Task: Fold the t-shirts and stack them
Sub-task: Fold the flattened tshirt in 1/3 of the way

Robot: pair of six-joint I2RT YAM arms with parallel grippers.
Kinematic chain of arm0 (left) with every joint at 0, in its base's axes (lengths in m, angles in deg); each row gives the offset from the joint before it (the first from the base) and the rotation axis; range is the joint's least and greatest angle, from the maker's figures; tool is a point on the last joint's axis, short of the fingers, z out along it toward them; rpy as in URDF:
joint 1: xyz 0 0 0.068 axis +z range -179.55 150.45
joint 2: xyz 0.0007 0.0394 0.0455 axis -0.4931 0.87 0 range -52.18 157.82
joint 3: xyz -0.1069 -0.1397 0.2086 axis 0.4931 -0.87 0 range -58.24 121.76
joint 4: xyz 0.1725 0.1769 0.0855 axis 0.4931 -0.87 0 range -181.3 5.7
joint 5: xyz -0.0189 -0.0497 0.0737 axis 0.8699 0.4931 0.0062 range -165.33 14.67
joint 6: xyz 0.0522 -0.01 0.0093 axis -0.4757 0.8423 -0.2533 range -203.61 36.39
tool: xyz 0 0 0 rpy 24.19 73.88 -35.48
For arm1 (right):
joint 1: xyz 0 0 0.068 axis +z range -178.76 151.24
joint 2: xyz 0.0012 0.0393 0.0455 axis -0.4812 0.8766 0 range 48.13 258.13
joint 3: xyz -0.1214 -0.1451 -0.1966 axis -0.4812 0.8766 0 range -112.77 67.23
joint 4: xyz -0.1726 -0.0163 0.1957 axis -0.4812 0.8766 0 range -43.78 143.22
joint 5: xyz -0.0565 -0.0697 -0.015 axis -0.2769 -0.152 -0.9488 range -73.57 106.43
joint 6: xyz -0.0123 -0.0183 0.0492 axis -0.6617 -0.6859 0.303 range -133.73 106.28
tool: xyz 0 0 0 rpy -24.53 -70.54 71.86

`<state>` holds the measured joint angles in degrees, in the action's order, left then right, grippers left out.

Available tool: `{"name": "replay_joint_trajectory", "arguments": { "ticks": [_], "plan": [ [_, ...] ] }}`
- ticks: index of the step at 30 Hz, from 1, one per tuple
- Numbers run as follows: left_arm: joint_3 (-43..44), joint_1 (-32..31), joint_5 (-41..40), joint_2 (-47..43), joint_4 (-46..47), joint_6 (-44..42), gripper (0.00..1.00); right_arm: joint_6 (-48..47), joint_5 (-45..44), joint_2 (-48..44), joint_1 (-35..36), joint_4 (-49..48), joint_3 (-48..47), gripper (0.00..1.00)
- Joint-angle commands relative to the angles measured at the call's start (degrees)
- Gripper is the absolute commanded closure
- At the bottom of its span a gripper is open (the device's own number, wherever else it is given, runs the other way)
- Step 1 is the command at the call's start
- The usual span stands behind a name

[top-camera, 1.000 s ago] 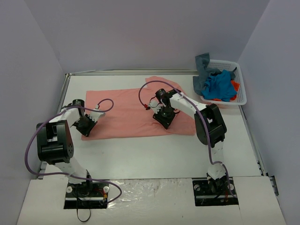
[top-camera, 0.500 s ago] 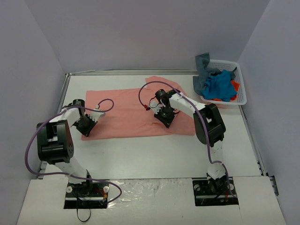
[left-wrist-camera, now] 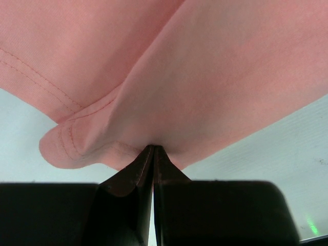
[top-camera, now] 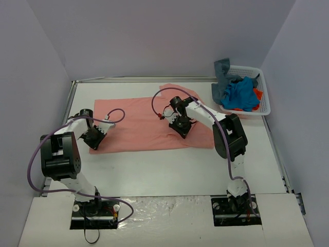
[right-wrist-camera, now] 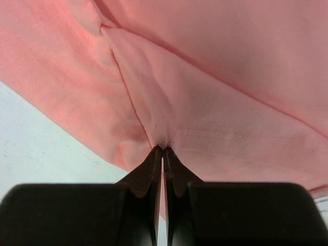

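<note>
Left gripper (left-wrist-camera: 152, 147) is pinching the pink t-shirt (top-camera: 136, 123) at its near left hem, fingers clamped on cloth. Right gripper (right-wrist-camera: 163, 147) is clamping a fold of it further right, probably to shift it while the left one holds still. The shirt's lying spread in the middle, and the other shirts (top-camera: 241, 96) are sitting in the basket (top-camera: 266, 92) far right.
</note>
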<state>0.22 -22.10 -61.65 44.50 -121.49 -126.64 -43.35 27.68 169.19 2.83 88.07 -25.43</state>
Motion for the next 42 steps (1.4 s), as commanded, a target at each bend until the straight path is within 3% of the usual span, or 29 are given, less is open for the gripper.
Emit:
{"name": "replay_joint_trajectory", "arguments": {
  "ticks": [1,37,42],
  "plan": [
    [-3.88,-0.32,2.33,3.6,0.98,-0.04,0.98,-0.08,-1.84,-3.81,0.49,3.07,-3.22,1.0],
    [-5.46,-0.32,2.15,2.63,0.45,0.31,0.97,-3.69,-6.67,12.8,3.39,4.83,-26.42,1.0],
    [-5.11,-0.32,1.97,2.98,0.19,0.4,0.98,-1.93,-10.71,13.16,3.39,-0.35,-28.36,0.82]
  ]
}}
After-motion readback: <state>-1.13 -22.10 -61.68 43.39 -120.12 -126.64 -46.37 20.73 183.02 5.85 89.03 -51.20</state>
